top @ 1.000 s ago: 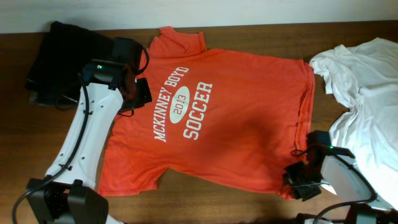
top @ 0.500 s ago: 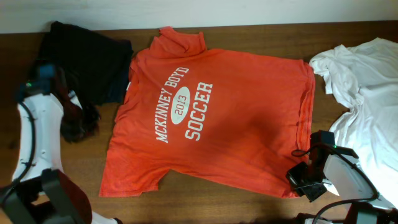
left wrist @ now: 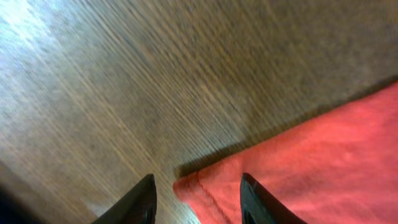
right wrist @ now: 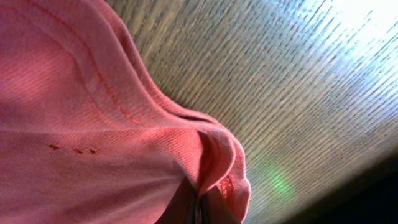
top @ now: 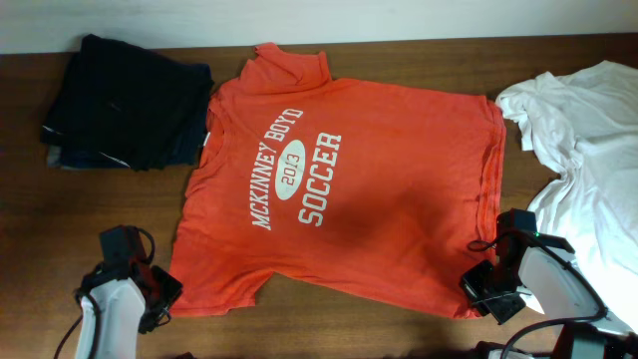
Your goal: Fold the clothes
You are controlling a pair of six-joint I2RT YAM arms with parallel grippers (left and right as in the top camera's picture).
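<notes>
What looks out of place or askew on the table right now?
Nothing is damaged or spilled. The orange shirt lies slightly rotated, its top sleeve bunched, and its hem corner puckers where the right gripper pinches it. The white shirt is a crumpled heap at the right edge.

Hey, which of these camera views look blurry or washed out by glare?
Left wrist: the brown wooden table is blurred, pale glare top left, and the orange-red cotton T-shirt corner is soft. Right wrist: shirt weave sharp, bright glare on the wood upper right. Overhead: sharp, evenly lit.
</notes>
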